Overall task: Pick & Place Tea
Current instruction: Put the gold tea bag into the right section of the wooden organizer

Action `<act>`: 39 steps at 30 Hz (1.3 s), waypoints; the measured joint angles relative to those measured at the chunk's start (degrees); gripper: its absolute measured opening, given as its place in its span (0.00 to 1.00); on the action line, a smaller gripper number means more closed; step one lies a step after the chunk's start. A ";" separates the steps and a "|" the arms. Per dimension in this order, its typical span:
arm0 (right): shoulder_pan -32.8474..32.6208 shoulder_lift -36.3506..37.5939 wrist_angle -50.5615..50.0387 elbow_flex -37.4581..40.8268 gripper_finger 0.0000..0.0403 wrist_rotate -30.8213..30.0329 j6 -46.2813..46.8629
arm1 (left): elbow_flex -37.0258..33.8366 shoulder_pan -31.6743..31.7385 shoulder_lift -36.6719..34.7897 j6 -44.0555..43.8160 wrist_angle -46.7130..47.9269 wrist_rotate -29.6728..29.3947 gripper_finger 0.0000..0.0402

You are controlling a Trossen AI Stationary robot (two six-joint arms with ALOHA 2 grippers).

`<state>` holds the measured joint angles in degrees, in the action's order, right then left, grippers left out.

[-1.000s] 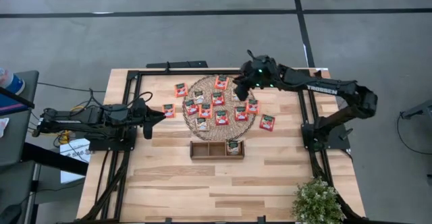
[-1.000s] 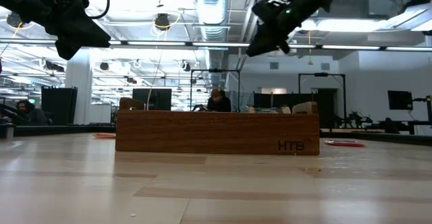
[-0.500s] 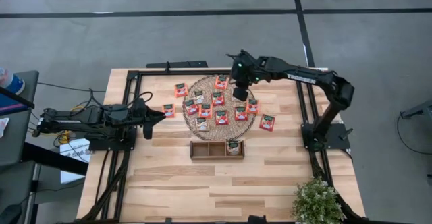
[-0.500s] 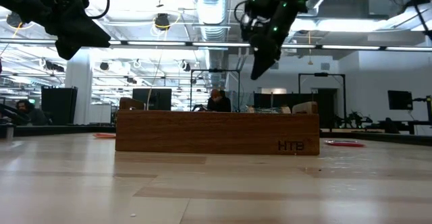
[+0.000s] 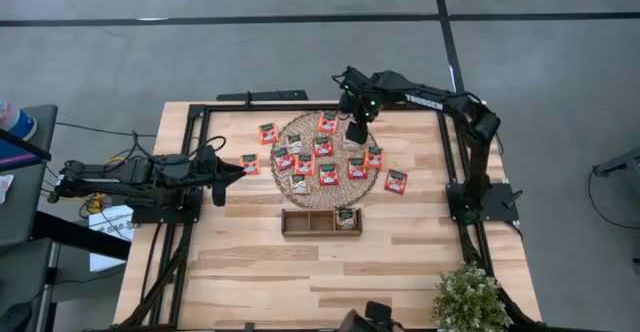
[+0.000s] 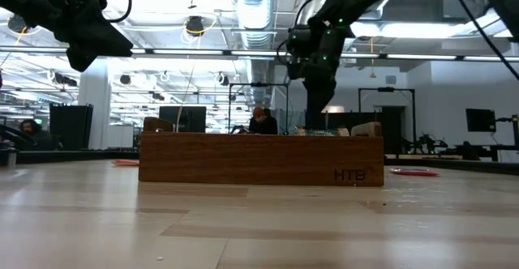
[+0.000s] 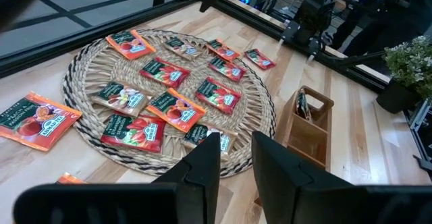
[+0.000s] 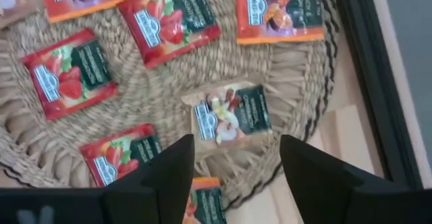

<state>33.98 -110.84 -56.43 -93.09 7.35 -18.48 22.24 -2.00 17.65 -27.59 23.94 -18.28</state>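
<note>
Pale wooden bench [image 5: 300, 272] carries our round woven mat [image 5: 322, 160], strewn with flat square tea sachets [image 8: 231, 113]. Our right pincer [image 8: 236, 166] hangs released above one; left pincer [image 7: 235, 163] waits, partly open.

The pale wooden plank table [image 5: 300, 272] stands on a grey concrete floor [image 5: 200, 52] crossed by dark seam lines, with a small green potted plant [image 5: 468, 300] at one near corner. Seen level across the tabletop, the room behind is an open workshop with bright ceiling strip lights [image 6: 454, 30], silver ventilation ducts [image 6: 251, 2], dark monitors [image 6: 182, 117] and a seated person [image 6: 261, 121].
</note>
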 joint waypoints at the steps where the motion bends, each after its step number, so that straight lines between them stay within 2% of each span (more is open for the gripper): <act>1: 0.30 -0.74 -0.67 -0.86 0.53 0.28 0.00 | 0.00 0.00 0.02 0.00 0.00 0.01 0.19; 9: 1.52 -7.32 -4.68 -7.86 0.47 0.82 -1.26 | 0.00 0.00 0.00 -0.07 -0.02 0.00 0.19; 17: 1.83 -12.38 -8.66 -10.99 0.46 1.72 -3.03 | 0.00 0.00 0.02 -0.11 -0.04 0.00 0.19; 27: 2.31 -16.82 -11.10 -11.85 0.46 2.99 -4.26 | 0.00 0.00 0.02 -0.45 -0.09 0.00 0.19; 39: 4.49 -17.08 -9.06 -11.85 0.46 3.15 -4.05 | 0.00 0.00 0.01 -1.84 -0.11 0.00 0.19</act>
<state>38.47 -127.92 -65.48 -104.95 10.50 -22.53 22.24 -2.00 17.66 -29.43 23.83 -18.28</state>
